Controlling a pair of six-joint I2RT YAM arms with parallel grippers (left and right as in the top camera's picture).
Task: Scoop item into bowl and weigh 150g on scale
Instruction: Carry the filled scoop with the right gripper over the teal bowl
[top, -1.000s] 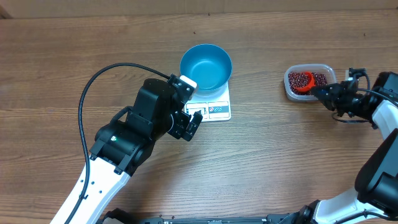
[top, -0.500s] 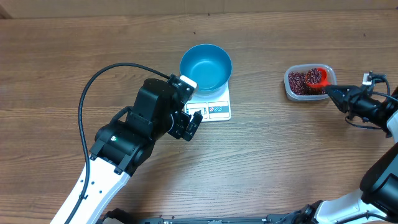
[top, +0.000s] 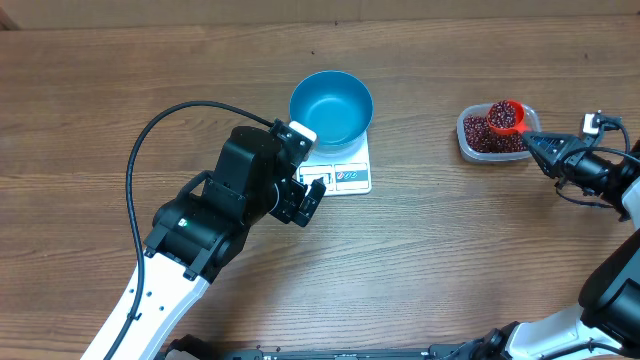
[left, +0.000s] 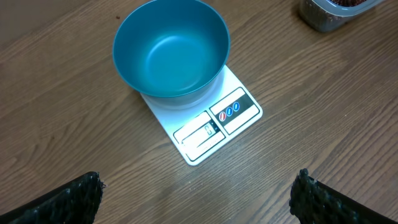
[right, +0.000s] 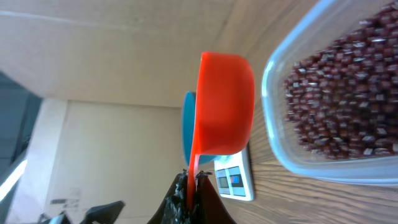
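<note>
Beans (top: 503, 118) in red scoop (right: 224, 102) over tub (top: 466, 135) | right gripper (right: 189, 186) pinching scoop handle | left gripper (left: 196, 196) spread

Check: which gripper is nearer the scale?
Left. The left gripper, open, is right at the display edge of the scale. The right gripper is far off to the scale's right, beside the tub, shut on the scoop handle.

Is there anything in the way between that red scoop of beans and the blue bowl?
Nothing visible. Between the scoop, held over the tub by the right gripper, and the bowl on the scale lies only bare table. The left gripper is open on the scale's other side, off that path.
</note>
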